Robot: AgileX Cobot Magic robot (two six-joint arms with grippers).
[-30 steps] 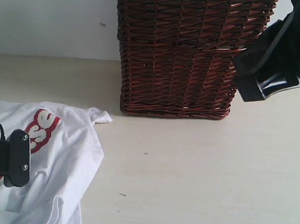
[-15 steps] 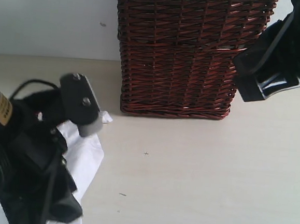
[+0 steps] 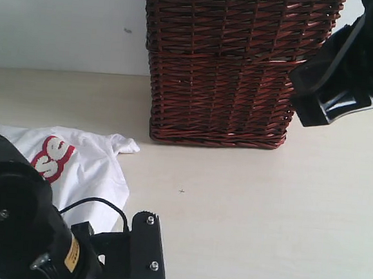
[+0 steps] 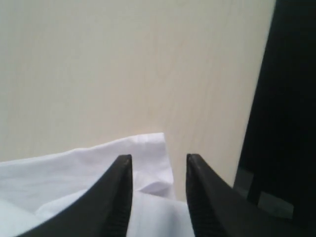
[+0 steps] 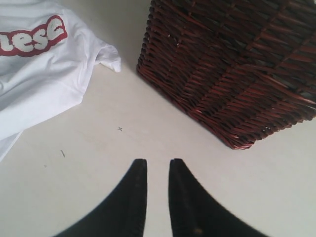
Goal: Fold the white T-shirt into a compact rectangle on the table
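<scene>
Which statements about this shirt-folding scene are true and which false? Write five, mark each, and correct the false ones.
1. The white T-shirt lies on the table, left of the wicker basket in the exterior view. True.
2. The white T-shirt is folded into a compact rectangle. False: it lies rumpled and spread out.
3. The right gripper holds a corner of the shirt. False: it is over bare table with nothing between its jaws.
4. The left gripper is over an edge of the shirt, jaws apart. True.
5. The lettering on the shirt is blue. False: it is white edged in red.
</scene>
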